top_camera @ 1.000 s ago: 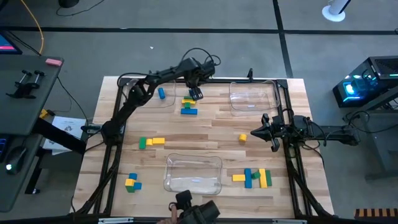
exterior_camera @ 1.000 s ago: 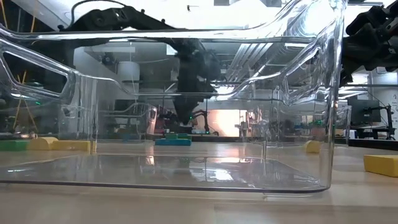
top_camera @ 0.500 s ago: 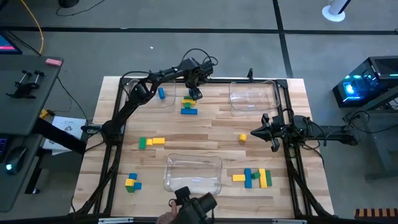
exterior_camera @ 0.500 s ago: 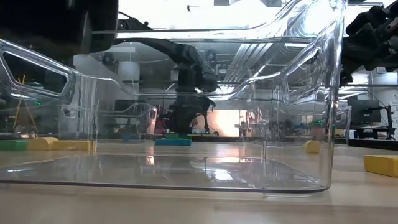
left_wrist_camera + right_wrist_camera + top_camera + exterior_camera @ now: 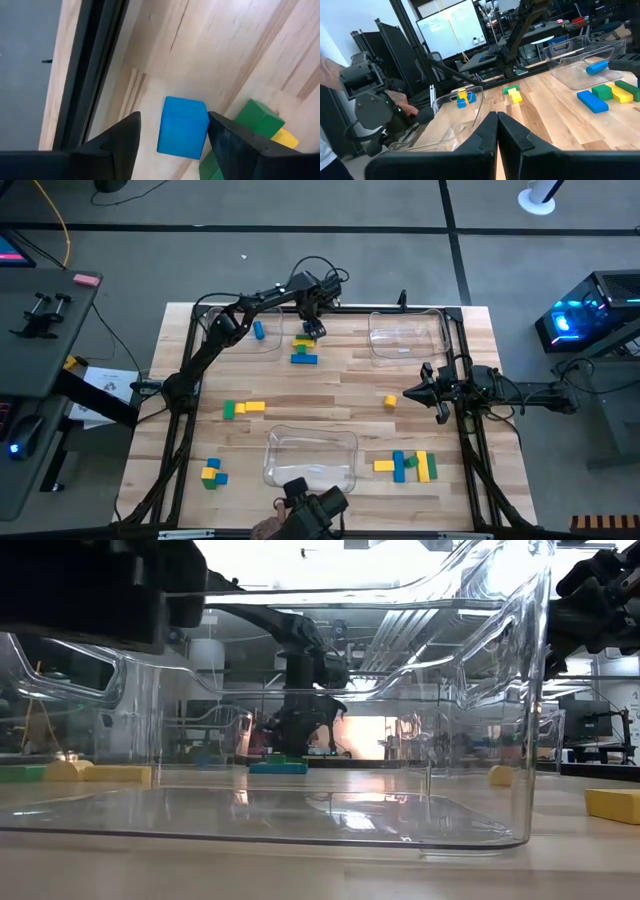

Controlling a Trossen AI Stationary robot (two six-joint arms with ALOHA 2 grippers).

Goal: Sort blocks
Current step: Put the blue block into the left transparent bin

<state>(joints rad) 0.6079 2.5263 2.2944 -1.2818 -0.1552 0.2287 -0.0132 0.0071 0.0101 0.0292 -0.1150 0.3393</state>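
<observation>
A blue block [image 5: 182, 127] lies flat on the wood at the far middle of the table, next to a green block [image 5: 257, 117] and a yellow one [image 5: 285, 137]. My left gripper [image 5: 310, 330] points down over it, open, with a finger [image 5: 125, 137] on each side of the block. Other blocks lie scattered: a blue bar [image 5: 304, 359], a green and yellow pair [image 5: 243, 408], a yellow cube [image 5: 389, 401], and clusters near left [image 5: 211, 473] and near right [image 5: 407, 465]. My right gripper [image 5: 408, 393] waits shut and level at the table's right. My left gripper comes at the blue block from above, fingers pointing down. One finger [image 5: 225, 135] stands right at the block's side edge [image 5: 206, 125], and I cannot tell whether it touches. The other finger is clearly apart from the block, which rests flat on the table.
Clear trays stand at far left [image 5: 235, 338] with a blue bar [image 5: 259, 330] inside, at far right [image 5: 405, 335] and near centre [image 5: 310, 458]. A person's hand with a dark device [image 5: 310, 515] is at the near edge. A black frame rail [image 5: 95, 65] runs along the far edge.
My left gripper has sunk toward the block cluster at the far middle of the table, still pointing down. The person's dark device at the near edge has shifted and now fills the upper left of the low view.
</observation>
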